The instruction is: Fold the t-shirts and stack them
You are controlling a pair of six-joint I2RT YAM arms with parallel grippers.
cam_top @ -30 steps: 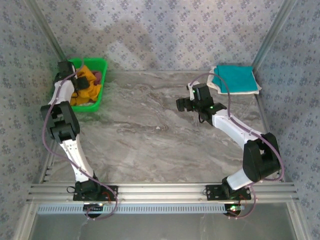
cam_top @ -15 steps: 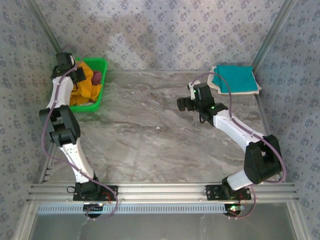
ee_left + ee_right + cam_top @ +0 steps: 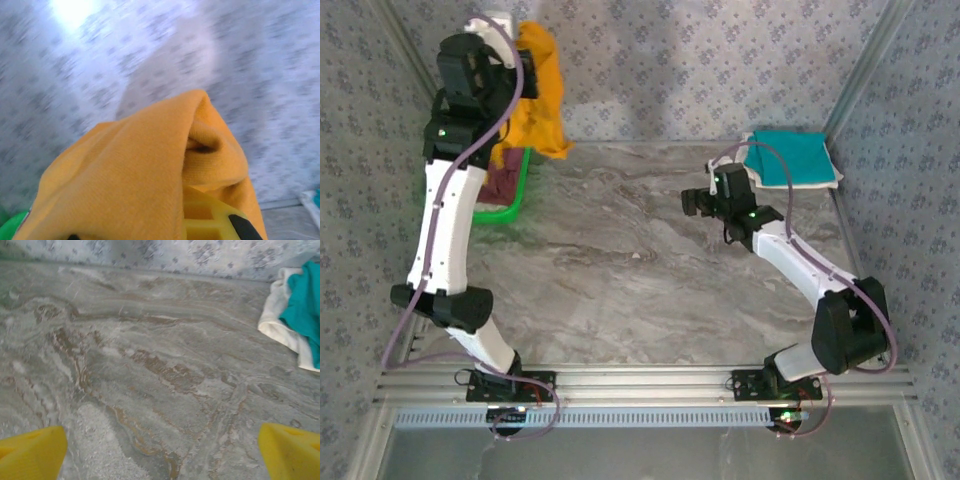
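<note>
Left pincer [image 3: 512, 78] high above the green basket [image 3: 518, 195], clamped on the hanging orange-yellow t-shirt [image 3: 542, 95], maroon t-shirt [image 3: 504, 185] in the basket, right pincer [image 3: 160, 455] with fingers apart over the worktop [image 3: 620, 260], teal t-shirt [image 3: 785, 158] on white t-shirt [image 3: 817, 181], far right corner.

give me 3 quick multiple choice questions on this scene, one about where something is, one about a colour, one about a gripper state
1. Where on the table is the teal shirt?
A. in the middle
B. at the far right corner, on the white shirt
C. at the near left corner

2. What colour is the shirt hanging from the left gripper?
A. maroon
B. teal
C. orange

3. The right gripper is:
A. open and empty
B. shut on the white shirt
C. shut on the teal shirt

Answers:
1 B, it lies folded on the white one there.
2 C, the cloth it holds up is orange.
3 A, its fingers are spread apart over bare table.
</note>
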